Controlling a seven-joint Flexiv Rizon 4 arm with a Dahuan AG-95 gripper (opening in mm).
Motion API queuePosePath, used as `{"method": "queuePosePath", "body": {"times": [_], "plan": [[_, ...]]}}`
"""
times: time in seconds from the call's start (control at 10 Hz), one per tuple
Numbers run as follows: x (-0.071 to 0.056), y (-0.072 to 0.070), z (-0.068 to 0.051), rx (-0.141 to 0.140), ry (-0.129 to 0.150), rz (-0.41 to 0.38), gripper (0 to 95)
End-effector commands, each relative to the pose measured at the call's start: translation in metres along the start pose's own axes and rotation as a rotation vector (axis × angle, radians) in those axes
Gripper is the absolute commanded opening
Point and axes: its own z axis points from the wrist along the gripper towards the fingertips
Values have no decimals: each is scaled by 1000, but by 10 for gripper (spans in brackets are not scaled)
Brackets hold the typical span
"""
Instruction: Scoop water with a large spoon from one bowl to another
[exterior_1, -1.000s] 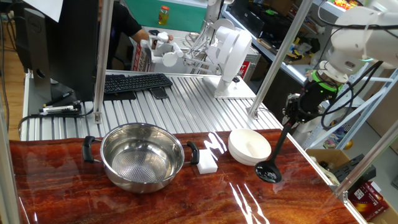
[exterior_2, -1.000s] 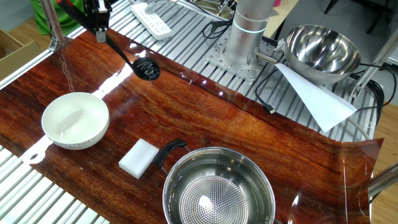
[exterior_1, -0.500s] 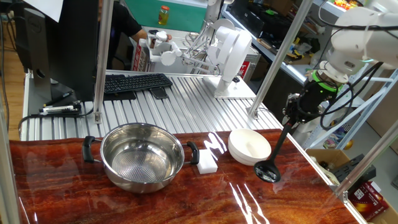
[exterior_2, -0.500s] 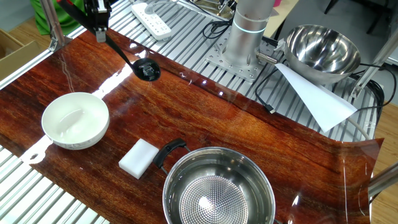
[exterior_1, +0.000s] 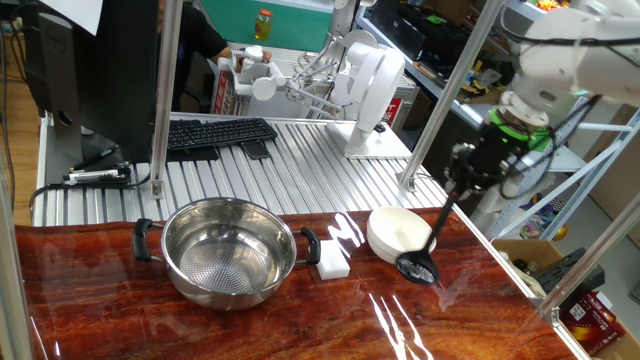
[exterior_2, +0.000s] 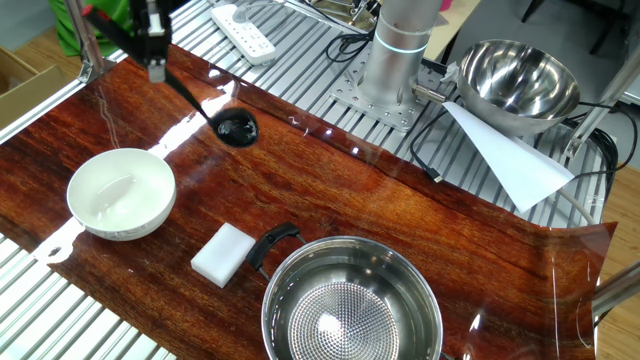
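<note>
My gripper (exterior_1: 462, 176) is shut on the thin dark handle of the large spoon, a black ladle that hangs down at a slant. Its round cup (exterior_1: 415, 268) is just above the wooden table, at the right rim of the small white bowl (exterior_1: 398, 234). In the other fixed view the gripper (exterior_2: 155, 66) is at the top left, the ladle cup (exterior_2: 236, 128) is low over the wood, and the white bowl (exterior_2: 120, 193) lies apart from it, nearer the camera. The wide steel bowl (exterior_1: 228, 250) with two black handles stands at the left, also visible as (exterior_2: 350, 312).
A white rectangular block (exterior_1: 333, 260) lies between the steel bowl and the white bowl. Metal frame posts (exterior_1: 437, 95) rise behind the table. In the other fixed view, a second steel bowl (exterior_2: 518, 75), a sheet of paper (exterior_2: 510, 160) and a power strip (exterior_2: 245, 30) sit beside the arm's base (exterior_2: 400, 50).
The arm has carried the ladle toward the white bowl. The cup has shifted only a little and is still beside the bowl's rim. The grip has stayed the same.
</note>
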Motion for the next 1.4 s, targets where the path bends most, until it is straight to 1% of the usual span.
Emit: {"method": "queuePosePath", "body": {"times": [0.1,0.2,0.3,0.4,0.5,0.6,0.7,0.8,0.9,1.1,1.2,1.4], "plan": [[-6,12,-1,3,0,10,0],[-9,17,-2,9,-3,10,0],[-18,29,-3,17,-10,22,0],[-24,36,-3,18,-9,32,0],[-34,48,-6,26,-13,35,0],[-41,55,-7,31,-17,32,0],[-51,65,-10,38,-11,32,0],[-54,67,-11,38,-6,34,0],[-64,72,-9,45,-4,21,0],[-74,71,-3,46,-9,1,0],[-84,70,3,45,-11,-11,0],[-99,68,5,46,-10,-27,0]]}}
